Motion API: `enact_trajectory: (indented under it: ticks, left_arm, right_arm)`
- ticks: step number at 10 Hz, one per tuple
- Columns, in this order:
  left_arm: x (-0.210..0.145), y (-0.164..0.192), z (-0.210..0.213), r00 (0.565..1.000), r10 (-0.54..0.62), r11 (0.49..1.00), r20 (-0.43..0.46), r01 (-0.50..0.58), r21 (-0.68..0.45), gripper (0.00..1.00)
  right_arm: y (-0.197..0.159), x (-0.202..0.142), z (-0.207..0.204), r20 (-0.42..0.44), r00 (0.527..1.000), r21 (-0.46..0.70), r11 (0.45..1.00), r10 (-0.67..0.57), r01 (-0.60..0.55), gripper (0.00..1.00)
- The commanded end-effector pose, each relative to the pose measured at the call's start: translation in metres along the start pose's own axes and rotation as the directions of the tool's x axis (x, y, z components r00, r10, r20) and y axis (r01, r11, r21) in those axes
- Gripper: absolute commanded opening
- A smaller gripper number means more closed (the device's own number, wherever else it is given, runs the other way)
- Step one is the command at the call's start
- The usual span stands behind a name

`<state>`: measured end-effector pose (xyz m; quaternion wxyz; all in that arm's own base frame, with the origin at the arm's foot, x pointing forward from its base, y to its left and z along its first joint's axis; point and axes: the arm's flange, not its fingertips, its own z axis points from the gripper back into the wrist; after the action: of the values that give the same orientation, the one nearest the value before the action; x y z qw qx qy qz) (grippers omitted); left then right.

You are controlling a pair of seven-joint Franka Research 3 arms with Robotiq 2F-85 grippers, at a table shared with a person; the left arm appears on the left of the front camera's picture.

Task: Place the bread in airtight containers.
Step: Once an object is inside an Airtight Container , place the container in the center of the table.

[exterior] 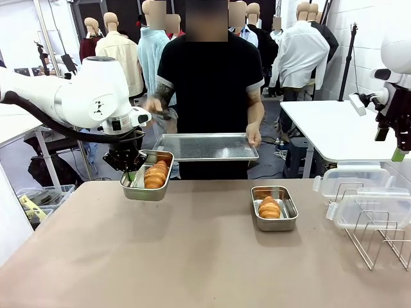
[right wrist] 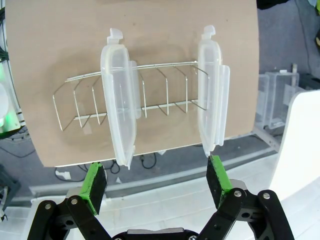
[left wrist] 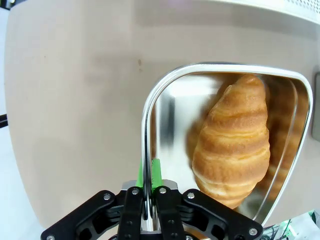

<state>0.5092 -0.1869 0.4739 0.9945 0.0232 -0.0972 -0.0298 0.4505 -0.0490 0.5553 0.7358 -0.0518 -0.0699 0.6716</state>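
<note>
My left gripper (exterior: pixel 131 168) (left wrist: pixel 150 175) is shut on the rim of the left steel container (exterior: pixel 138 186) (left wrist: pixel 147 110), which is held well up over the table's far left part. One golden bread roll (exterior: pixel 156 174) (left wrist: pixel 232 140) lies inside it. A second container (exterior: pixel 286 220) sits on the table right of centre with another roll (exterior: pixel 269 207) in it. Neither container has a lid on. My right gripper (exterior: pixel 398 153) (right wrist: pixel 156 181) hangs open high at the right, above two clear lids (right wrist: pixel 120 105) (right wrist: pixel 212 95).
The person across the table holds a flat perforated tray (exterior: pixel 205 146) in one hand and tongs (exterior: pixel 160 114) in the other. The clear lids (exterior: pixel 359 189) stand in a wire rack (exterior: pixel 379 240) (right wrist: pixel 160 107) at the table's right edge. A white side table (exterior: pixel 334 128) stands beyond.
</note>
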Motion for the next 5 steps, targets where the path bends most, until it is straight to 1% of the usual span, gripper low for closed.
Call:
enact_trajectory:
  ticks: [1, 5]
  left_arm:
    - [0.0003, 0.0014, 0.0039, 1.0, -0.002, 1.0, 0.017, 0.002, -0.004, 0.0]
    - [0.0003, 0.0014, 0.0039, 1.0, -0.002, 1.0, 0.017, 0.002, -0.004, 0.0]
  right_arm:
    - [-0.0021, -0.0003, -0.0012, 0.016, 1.0, -0.01, 1.0, 0.011, -0.011, 1.0]
    - [-0.0021, -0.0003, -0.0012, 0.016, 1.0, -0.01, 1.0, 0.011, -0.011, 1.0]
